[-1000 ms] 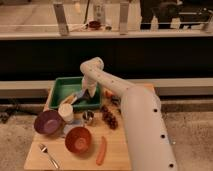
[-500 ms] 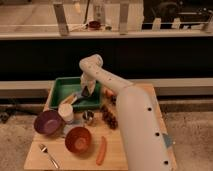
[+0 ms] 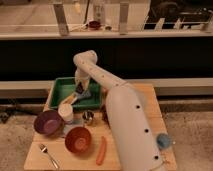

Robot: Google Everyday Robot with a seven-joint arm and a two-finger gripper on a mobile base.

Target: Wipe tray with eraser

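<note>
The green tray (image 3: 62,90) sits at the back left of the wooden table. My gripper (image 3: 81,90) reaches down into the tray near its middle, the arm coming in from the right. It is shut above a small light blue piece, which rests against the tray floor. A tan-yellow stick-like piece (image 3: 70,99) lies in the tray just left of the gripper.
In front of the tray stand a white cup (image 3: 65,112), a purple bowl (image 3: 47,122), an orange bowl (image 3: 78,139) and a small metal cup (image 3: 88,117). A fork (image 3: 48,155) and an orange stick-shaped item (image 3: 102,150) lie near the table's front edge. A blue object (image 3: 162,141) sits at the right.
The arm's wrist has shifted a little back and left over the tray, and the gripper has moved slightly toward the tray's far side.
</note>
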